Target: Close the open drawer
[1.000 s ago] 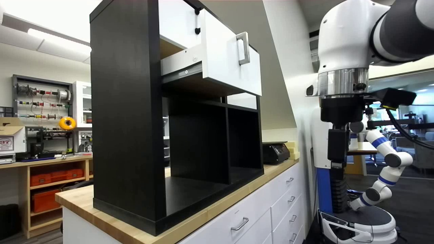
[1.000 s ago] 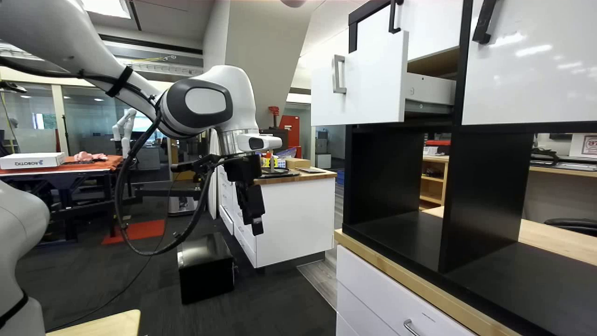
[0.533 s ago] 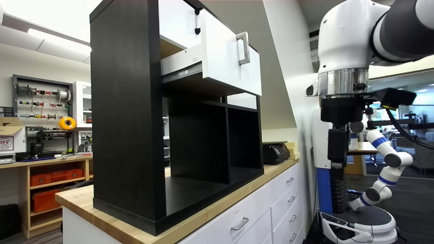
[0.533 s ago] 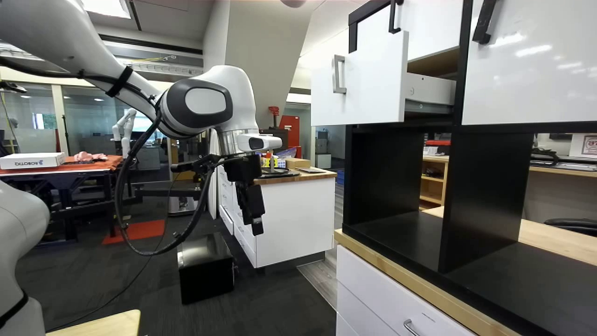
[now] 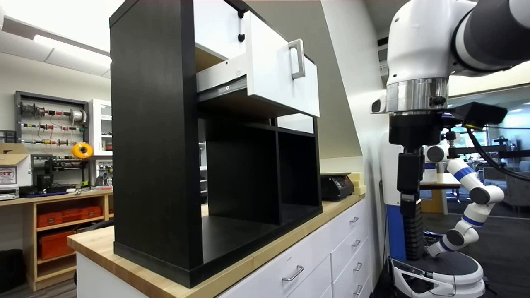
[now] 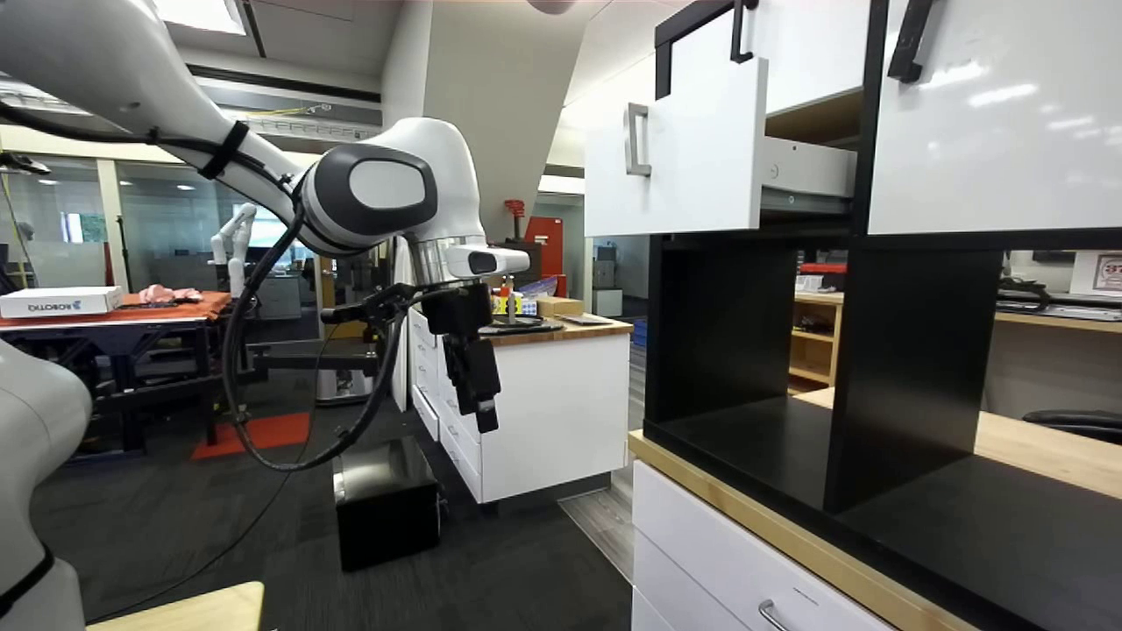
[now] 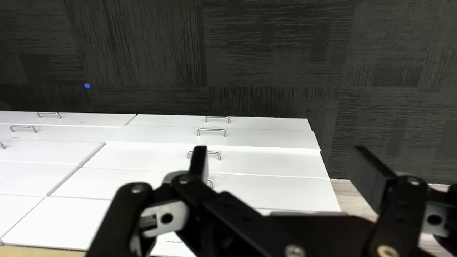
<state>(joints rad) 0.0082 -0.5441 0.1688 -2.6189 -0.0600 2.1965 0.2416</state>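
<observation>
"So, what stands nearest the lens?"

"A black two-fingered tool (image 7: 280, 157), pictured in the wrist view with its fingers (image 7: 367, 175) spread wide apart. White counter fronts (image 7: 250, 162) lie beyond it, then dark carpet (image 7: 271, 53). In both exterior views, the tool hangs pointing down at the end of a white Panda arm (image 6: 386, 186)."

"And the drawer (image 6: 692, 166)?"

"Pulled out from the upper part of a black shelf unit (image 5: 149, 145), white-fronted, its silver handle (image 5: 301, 60), pale side (image 5: 221, 73) and metal runner (image 5: 221, 90) all on show. In both exterior views it sits well apart from the tool and higher in the frame. Set back above it, a white neighbour front (image 6: 815, 39) carries a dark handle (image 6: 738, 35)."

"What carries the unit?"

"A pale wooden worktop (image 5: 95, 241), running over white counter drawers (image 5: 308, 250) with slim metal pulls (image 5: 294, 276). Farther along it stand a black bench device (image 5: 337, 188) and a few yellow blocks (image 5: 358, 188)."

"And the background?"

"In an exterior view, a glossy black box (image 6: 386, 504) sits on the carpet, lower in the frame than the tool; farther off, a white box (image 6: 61, 302) lettered 'Robotiq' rests on an orange surface (image 6: 206, 302) at far left. Also in an exterior view, a second robot arm (image 5: 492, 196), white with blue bands, appears at right above a round base (image 5: 459, 265), while wire spools (image 5: 78, 116) and a bright orange ring (image 5: 75, 151) show at far left."
</observation>
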